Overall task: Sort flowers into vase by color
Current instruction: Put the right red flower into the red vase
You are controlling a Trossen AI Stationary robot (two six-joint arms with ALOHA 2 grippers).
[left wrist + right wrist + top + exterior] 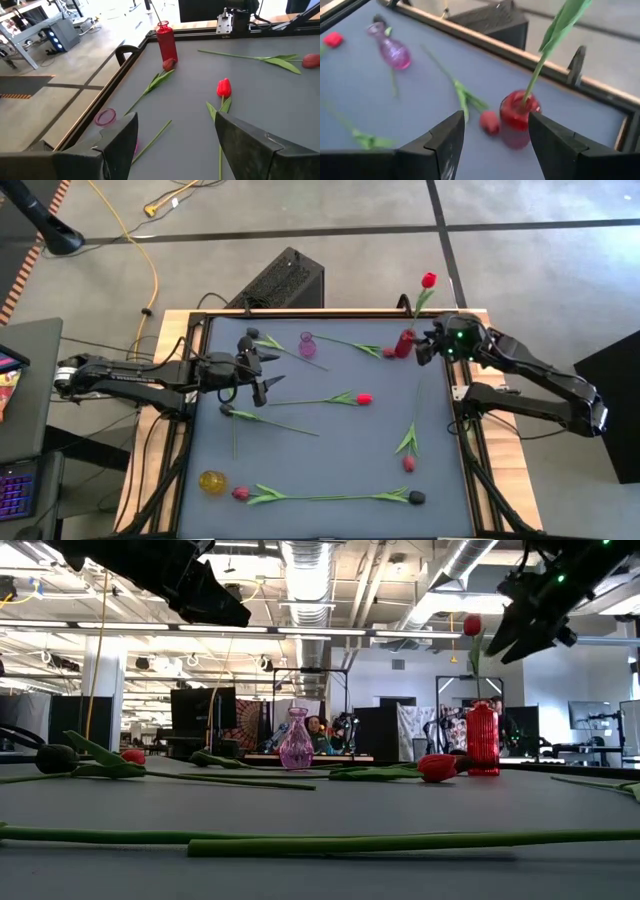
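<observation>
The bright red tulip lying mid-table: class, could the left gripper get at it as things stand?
Probably yes. The left gripper hovers open just beside the bright red tulip, whose stem lies on bare grey mat with nothing over it.

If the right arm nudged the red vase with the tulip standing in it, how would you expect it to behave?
The red vase is tall and narrow, so it would probably tip rather than slide. The red tulip leans out well above its rim, likely making it top-heavy. The open right gripper sits very close, so a slight brush might topple it.

One red tulip (428,280) stands upright in the red vase (404,344); the other tulips (363,398) lie scattered flat across the grey mat (330,450)
</observation>
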